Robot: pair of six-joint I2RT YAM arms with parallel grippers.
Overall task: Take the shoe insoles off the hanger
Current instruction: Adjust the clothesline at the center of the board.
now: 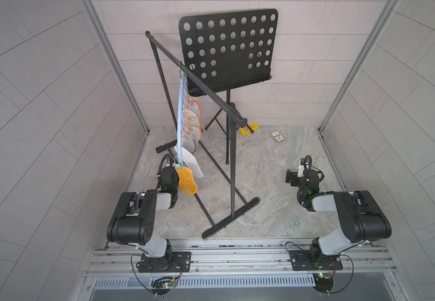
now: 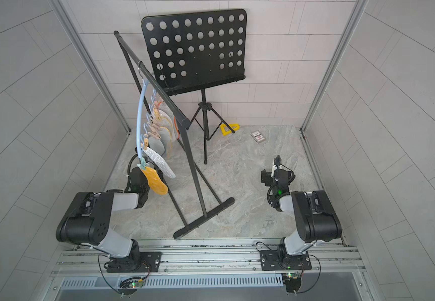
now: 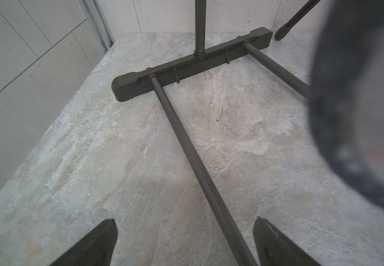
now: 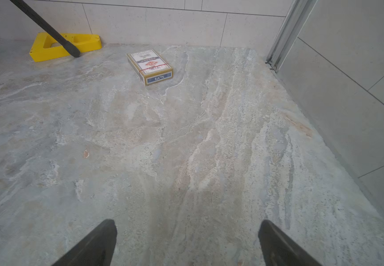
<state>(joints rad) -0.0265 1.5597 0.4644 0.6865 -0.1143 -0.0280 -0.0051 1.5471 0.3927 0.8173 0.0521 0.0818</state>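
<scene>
Where the hanger (image 1: 179,114) hooks over the rack (image 1: 206,86), the insoles (image 1: 188,181) hang clipped in a row. I read the left gripper (image 3: 185,230) and right gripper (image 4: 186,230) at jaws spread wide, both gripping nothing.

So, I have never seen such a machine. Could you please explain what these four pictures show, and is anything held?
Two robot arms stand at the near edge of a marble table. Two pictures come from two cameras above; two more from cameras on the wrists. The left hand and right hand are open and empty. On the table stand a black garment rack and a music stand; a card box and a yellow block lie near the back wall. A pale blue hanger hangs on the rack, with the shoe insoles clipped to it.
</scene>
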